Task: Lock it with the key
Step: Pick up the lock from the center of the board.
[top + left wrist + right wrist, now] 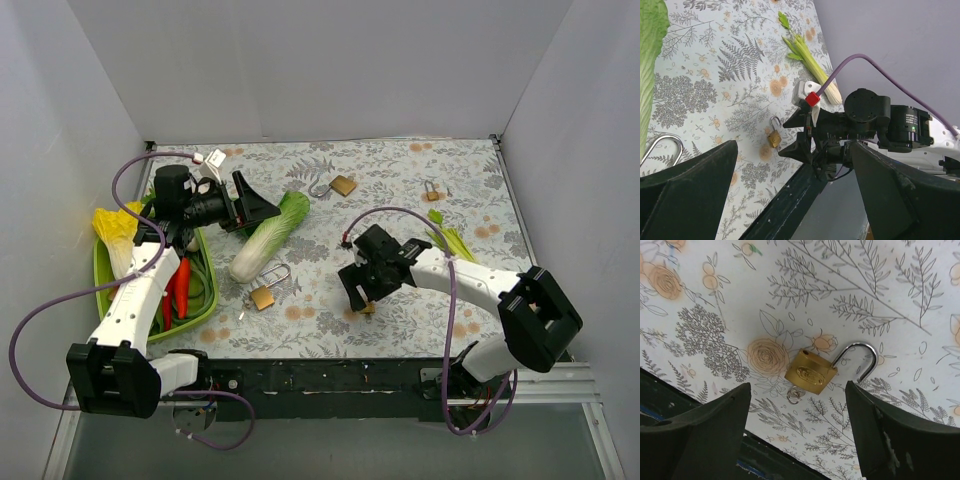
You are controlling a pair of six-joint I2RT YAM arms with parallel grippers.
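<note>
A small brass padlock (811, 372) lies flat on the floral mat with its steel shackle (860, 357) swung open. A small key ring (794, 396) shows at its bottom edge, so the key seems to sit in the lock. My right gripper (797, 386) hovers just above it, open and empty, one finger on each side. In the top view this padlock (368, 308) lies near the front edge under my right gripper (362, 297). My left gripper (258, 212) is open and empty, raised beside the cabbage (268, 236).
Another brass padlock (262, 297) with a large open shackle lies below the cabbage. Two more padlocks (343, 185) (432, 192) lie at the back. Celery (450, 240) lies at the right. A green tray (100, 285) with red chillies (182, 285) stands at the left.
</note>
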